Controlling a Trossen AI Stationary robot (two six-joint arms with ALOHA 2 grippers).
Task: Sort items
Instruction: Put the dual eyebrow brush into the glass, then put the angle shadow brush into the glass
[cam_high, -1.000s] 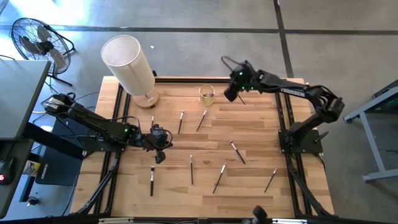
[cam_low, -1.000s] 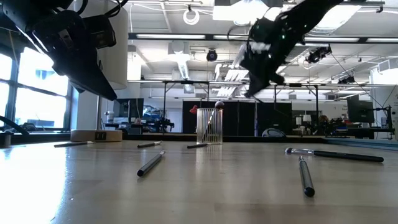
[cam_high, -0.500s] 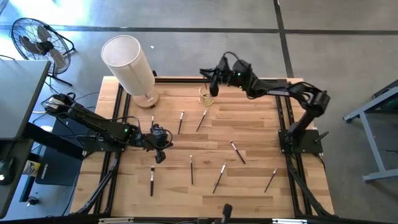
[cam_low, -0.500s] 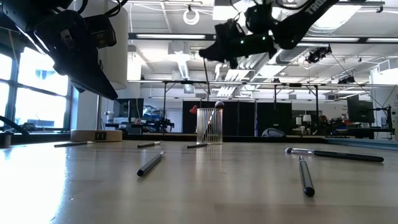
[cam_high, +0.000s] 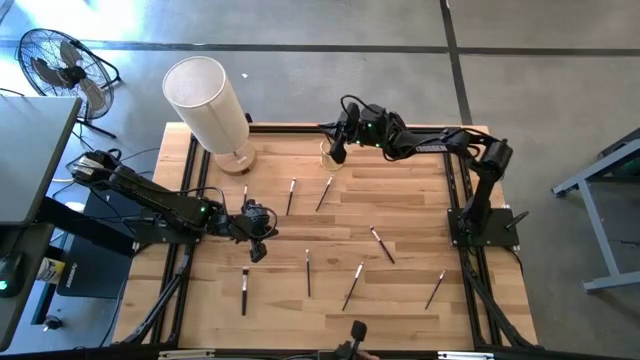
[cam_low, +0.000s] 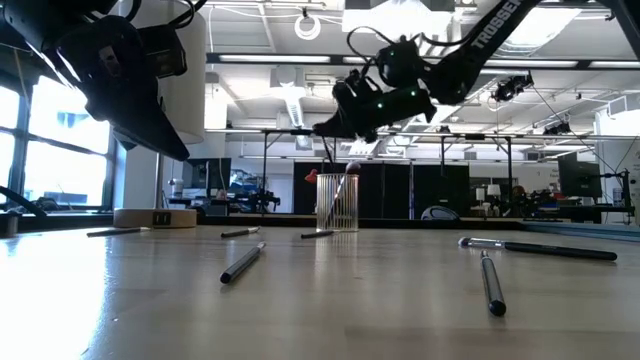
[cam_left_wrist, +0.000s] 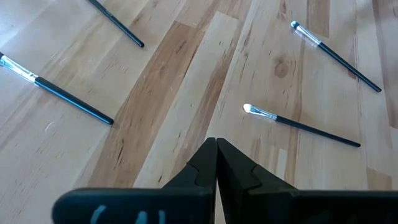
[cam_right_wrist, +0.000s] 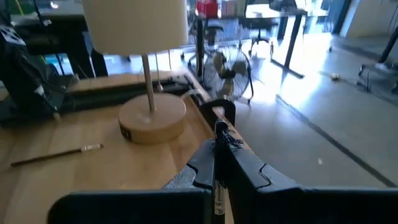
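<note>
overhead, right gripper (cam_high: 337, 152) pinching a makeup brush (cam_right_wrist: 219, 140) above glass cup (cam_high: 332, 153), "trossen" lettering on arm, left gripper (cam_high: 257, 250) closed, empty

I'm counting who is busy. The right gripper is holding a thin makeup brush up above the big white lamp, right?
Not quite. The right gripper does hold a thin makeup brush, but it hangs above the small clear glass cup, not the tall white cylinder lamp, which stands apart at the table's far left corner. The high view shows this.

Grey concrete floor (cam_high: 540, 60) — black fan (cam_high: 60, 62) (beside the table).
</note>
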